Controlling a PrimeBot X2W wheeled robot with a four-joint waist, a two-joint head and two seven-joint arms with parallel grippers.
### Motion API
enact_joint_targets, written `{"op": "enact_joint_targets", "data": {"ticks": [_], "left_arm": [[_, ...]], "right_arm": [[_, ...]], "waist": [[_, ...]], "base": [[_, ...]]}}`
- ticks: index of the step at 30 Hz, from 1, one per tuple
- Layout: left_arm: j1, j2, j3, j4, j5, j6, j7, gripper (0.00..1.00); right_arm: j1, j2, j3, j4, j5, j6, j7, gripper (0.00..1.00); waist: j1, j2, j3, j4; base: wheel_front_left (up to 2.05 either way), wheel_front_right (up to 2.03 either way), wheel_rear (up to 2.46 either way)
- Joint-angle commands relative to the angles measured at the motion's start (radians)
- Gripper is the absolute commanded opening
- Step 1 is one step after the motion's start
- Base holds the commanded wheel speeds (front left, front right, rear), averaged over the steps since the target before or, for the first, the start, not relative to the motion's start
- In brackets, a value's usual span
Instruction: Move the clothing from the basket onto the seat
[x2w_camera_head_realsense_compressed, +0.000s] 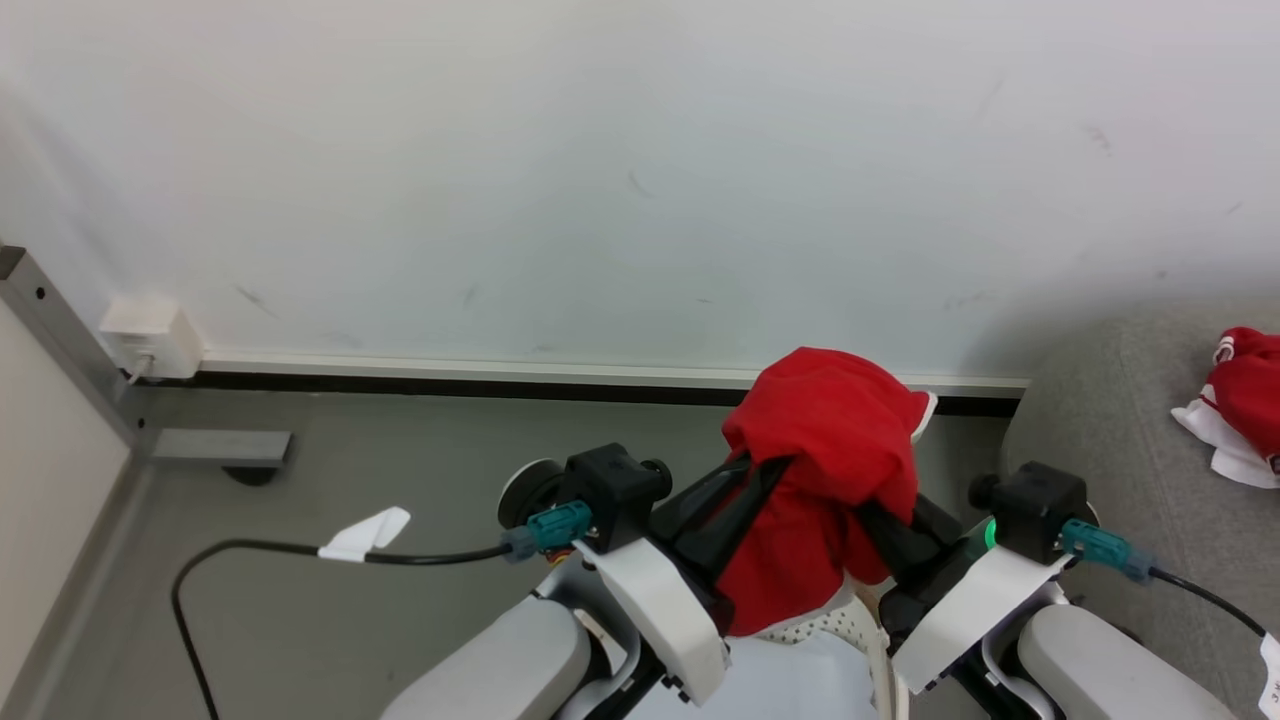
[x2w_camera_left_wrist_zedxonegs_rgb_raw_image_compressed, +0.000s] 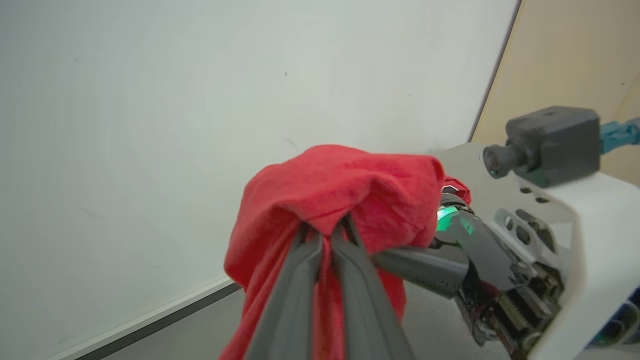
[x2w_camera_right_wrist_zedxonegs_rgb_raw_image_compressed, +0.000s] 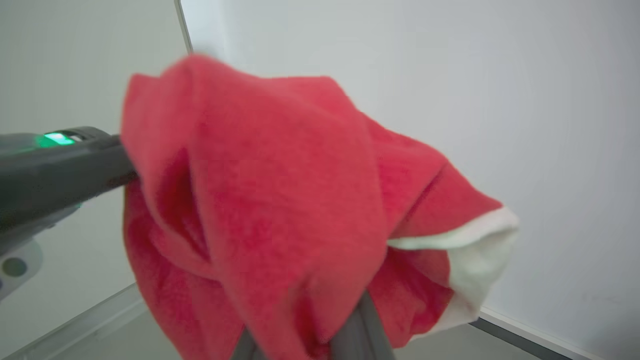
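Note:
Both grippers hold a bright red garment with white trim up in front of the wall. In the left wrist view my left gripper is shut on a fold of it, the fingers pressed close together. The cloth drapes over my right gripper and hides its tips; its fingers rise into the cloth. Below, a strip of the cream perforated basket shows, with a pale sheet inside. A second red and white garment lies on the grey seat at the right.
A white wall with a baseboard stands close ahead. A white socket box and a grey metal frame are at the left. A black cable with a white tag loops over the grey floor.

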Motion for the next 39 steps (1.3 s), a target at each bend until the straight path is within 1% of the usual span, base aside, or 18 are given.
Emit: {"op": "enact_joint_targets", "data": {"ticks": [1,2,3,4,12,24,32,39], "left_arm": [[0.015,0.005,0.004,0.001,-0.01,0.004,-0.009,0.02],[0.016,0.006,0.006,0.002,-0.011,0.008,-0.011,0.45],[0.016,0.006,0.005,0.0,-0.011,0.008,-0.014,0.83],[0.016,0.008,0.005,-0.002,-0.01,0.007,-0.018,1.0],[0.023,0.018,0.004,-0.009,-0.014,0.015,-0.024,1.0],[0.028,0.05,-0.008,-0.016,0.02,0.023,-0.044,1.0],[0.016,0.068,-0.021,-0.009,0.045,0.023,-0.054,1.0],[0.018,0.065,-0.031,-0.001,0.044,0.018,-0.061,1.0]], "right_arm": [[0.016,-0.003,-0.022,-0.011,-0.013,-0.002,0.0,0.0],[0.026,-0.002,-0.049,-0.021,-0.026,-0.002,0.0,0.0],[0.031,-0.003,-0.066,-0.025,-0.034,-0.002,0.0,0.0],[0.035,-0.002,-0.081,-0.031,-0.041,-0.002,0.0,0.0],[0.059,-0.022,-0.188,-0.078,-0.09,-0.002,0.0,0.0],[0.125,-0.061,-0.361,-0.143,-0.146,-0.002,0.0,0.0],[0.184,-0.054,-0.449,-0.182,-0.173,-0.002,0.0,0.0],[0.223,-0.044,-0.508,-0.209,-0.19,-0.002,0.0,0.0]], "waist": [[-0.0001,0.0,0.002,-0.011],[-0.0001,0.0,0.003,-0.025],[-0.0001,0.0,0.003,-0.032],[-0.0001,0.0,0.004,-0.041],[-0.0001,0.0,0.015,-0.122],[-0.0001,0.0,0.044,-0.293],[-0.0001,0.0,0.065,-0.399],[-0.0001,0.0,0.079,-0.456]], "base": [[0.0,0.0,0.0],[0.0,0.0,0.0],[0.0,0.0,0.0],[0.0,0.0,0.0],[0.0,0.0,0.0],[0.0,0.0,0.0],[0.0,0.0,0.0],[0.0,0.0,0.0]]}}
